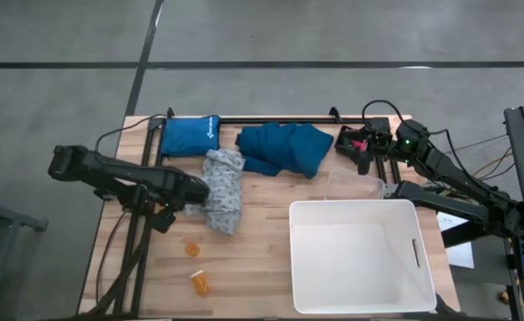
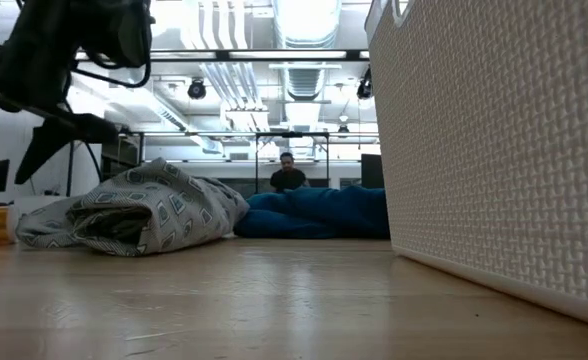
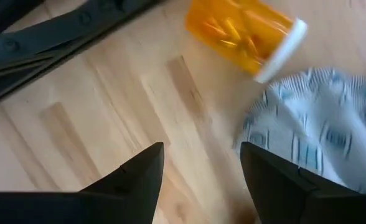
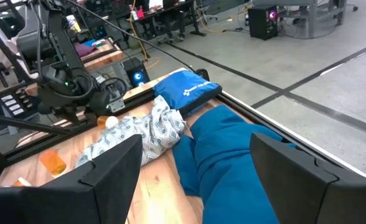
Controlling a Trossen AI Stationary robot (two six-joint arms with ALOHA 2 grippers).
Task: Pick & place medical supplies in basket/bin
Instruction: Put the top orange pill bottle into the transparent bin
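My left gripper (image 1: 195, 192) hangs open over the bare wood, pointing down, beside the near-left edge of the pale patterned garment (image 1: 223, 192). In the left wrist view its fingers (image 3: 201, 163) hold nothing. An orange pill bottle (image 3: 245, 34) with a white cap lies on its side just beyond them, next to the garment (image 3: 320, 124). Two more orange bottles (image 1: 192, 249) (image 1: 200, 282) lie on the table nearer the front edge. The dark teal garment (image 1: 284, 148) lies crumpled at the back. The white tub (image 1: 360, 254) stands at the front right. My right gripper (image 4: 198, 180) waits open, raised at the far right.
A bright blue pouch (image 1: 191, 135) lies at the back left, against the black rail (image 1: 271, 118) along the far edge. A clear plastic thing (image 1: 356, 183) sits just behind the tub. Bare wood lies between the patterned garment and the tub. A person (image 2: 289, 175) shows far behind the table.
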